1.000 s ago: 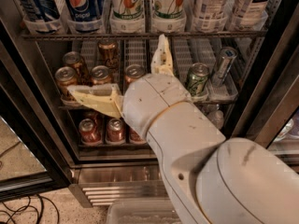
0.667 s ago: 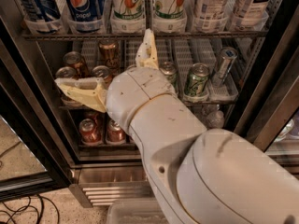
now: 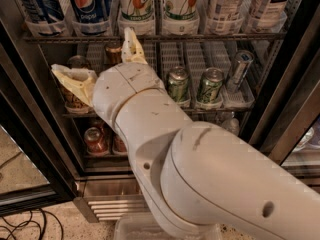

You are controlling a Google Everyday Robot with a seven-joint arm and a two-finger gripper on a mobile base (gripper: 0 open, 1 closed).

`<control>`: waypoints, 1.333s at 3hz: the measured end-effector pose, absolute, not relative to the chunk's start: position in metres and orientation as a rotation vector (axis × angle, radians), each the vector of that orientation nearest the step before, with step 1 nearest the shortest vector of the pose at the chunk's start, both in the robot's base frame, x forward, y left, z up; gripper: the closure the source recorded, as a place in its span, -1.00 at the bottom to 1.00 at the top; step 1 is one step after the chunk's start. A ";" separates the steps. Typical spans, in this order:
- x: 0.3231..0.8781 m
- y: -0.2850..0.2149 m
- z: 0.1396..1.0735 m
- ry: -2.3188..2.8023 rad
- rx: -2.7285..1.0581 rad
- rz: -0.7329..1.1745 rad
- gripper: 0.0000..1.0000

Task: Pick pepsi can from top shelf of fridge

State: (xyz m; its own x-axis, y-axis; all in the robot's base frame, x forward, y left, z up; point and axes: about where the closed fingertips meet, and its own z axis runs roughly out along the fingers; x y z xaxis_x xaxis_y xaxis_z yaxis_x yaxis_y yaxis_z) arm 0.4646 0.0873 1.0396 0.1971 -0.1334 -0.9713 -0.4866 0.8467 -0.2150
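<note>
The pepsi can (image 3: 90, 5), blue with the red-white-blue globe, stands in a clear cup on the top shelf (image 3: 210, 36) of the fridge (image 3: 278, 109), at the upper left. Another blue can (image 3: 37, 4) stands to its left. My gripper (image 3: 98, 60) is mostly below the top shelf, in front of the middle rack's left side. It is open and empty: one cream finger (image 3: 71, 79) points left and the other finger (image 3: 131, 46) points up, its tip just above the shelf edge, below and right of the pepsi can.
Two white-green 7UP cans (image 3: 136, 6) and white cans (image 3: 222, 4) fill the rest of the top shelf. Green cans (image 3: 210, 86) and gold-brown cans (image 3: 114, 53) stand on the middle rack. Red cans (image 3: 95, 140) are lower down. The louvred grille (image 3: 116, 209) and floor cables (image 3: 30, 229) lie below.
My arm has swung left, and the gripper now stands further left, under the pepsi can's side of the shelf. The cans have not moved.
</note>
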 end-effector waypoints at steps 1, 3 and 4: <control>0.480 0.094 1.041 1.374 -0.513 0.276 -0.50; 0.520 0.101 1.049 1.378 -0.431 0.251 -0.52; 0.555 0.119 1.076 1.344 -0.404 0.242 -0.38</control>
State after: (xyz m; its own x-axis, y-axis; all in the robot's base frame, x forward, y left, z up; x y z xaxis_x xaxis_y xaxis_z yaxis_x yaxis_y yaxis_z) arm 0.5551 0.1186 1.0757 0.2146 -0.0608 -0.9748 -0.3967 0.9066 -0.1439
